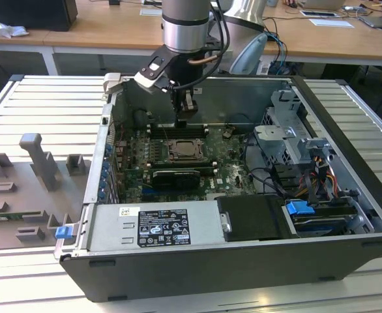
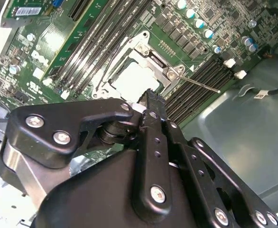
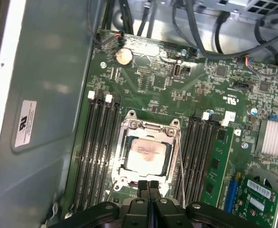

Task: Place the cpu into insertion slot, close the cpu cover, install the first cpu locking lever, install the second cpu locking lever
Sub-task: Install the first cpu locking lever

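The cpu (image 3: 146, 154) lies in the insertion slot (image 3: 125, 173), its pale face showing through the cut-out of the cpu cover (image 3: 151, 127), which lies flat over it. In the second wrist view the cpu (image 2: 132, 78) sits just beyond the fingertips. A thin locking lever (image 3: 179, 161) runs along one side of the socket, and its rod (image 2: 200, 84) sticks out past the socket's corner. My gripper (image 3: 150, 186) hangs a little above the socket's edge, shut with nothing between its fingers (image 2: 153, 102). In the exterior view the gripper (image 1: 182, 120) is over the slot (image 1: 183, 151).
The socket sits on a green board inside an open computer case (image 1: 347, 104). Black memory slots (image 3: 98, 142) flank it on both sides. Cables (image 1: 269, 176), a drive cage (image 1: 289, 130) and a power supply (image 1: 158, 225) fill the rest. A grey fixture plate (image 1: 21, 189) lies outside.
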Available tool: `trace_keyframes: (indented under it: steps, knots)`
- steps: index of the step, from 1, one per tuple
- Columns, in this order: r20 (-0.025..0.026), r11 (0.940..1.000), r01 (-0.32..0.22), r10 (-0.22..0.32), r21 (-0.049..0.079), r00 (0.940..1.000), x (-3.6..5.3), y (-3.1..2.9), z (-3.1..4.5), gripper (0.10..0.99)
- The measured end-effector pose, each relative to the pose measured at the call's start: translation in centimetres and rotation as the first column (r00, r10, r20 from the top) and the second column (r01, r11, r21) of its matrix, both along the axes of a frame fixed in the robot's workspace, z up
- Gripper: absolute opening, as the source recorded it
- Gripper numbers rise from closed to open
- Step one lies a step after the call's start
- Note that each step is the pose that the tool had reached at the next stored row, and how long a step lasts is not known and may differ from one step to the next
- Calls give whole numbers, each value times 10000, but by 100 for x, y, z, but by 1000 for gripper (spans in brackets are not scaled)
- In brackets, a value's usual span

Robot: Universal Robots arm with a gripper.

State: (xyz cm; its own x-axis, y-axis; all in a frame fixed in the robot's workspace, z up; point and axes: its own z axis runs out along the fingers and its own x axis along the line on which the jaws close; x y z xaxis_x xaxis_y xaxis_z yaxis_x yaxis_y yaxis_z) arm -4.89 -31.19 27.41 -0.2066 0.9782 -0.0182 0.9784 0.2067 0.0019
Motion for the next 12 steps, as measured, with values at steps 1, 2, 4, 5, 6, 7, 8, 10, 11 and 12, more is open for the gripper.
trace_keyframes:
  steps: [1, 2, 4, 5, 6, 7, 8, 10, 11, 12]
  knots:
    - [0, 9999, -168, 168, 0, 9999, 0, 0, 0, 106]
    - [0, 9991, -429, 429, 0, 9991, 0, 0, 0, 106]
    - [0, 9979, -650, 650, 1, 9979, 0, 0, 0, 106]
    - [0, 9970, -770, 770, 0, 9970, 0, 0, 0, 106]
    - [0, 9962, -877, 877, 0, 9962, 0, 0, 0, 106]
    - [0, 9949, -1006, 1006, 0, 9949, 0, 0, 0, 106]
    - [0, 9939, -1107, 1107, 0, 9939, 0, 0, 0, 106]
    - [0, 9866, -1630, 1630, 0, 9866, 0, 0, 0, 106]
    - [0, 9841, -1779, 1779, 0, 9841, 0, 0, 0, 106]
    - [0, 9812, -1929, 1929, 0, 9812, 0, 0, 0, 106]
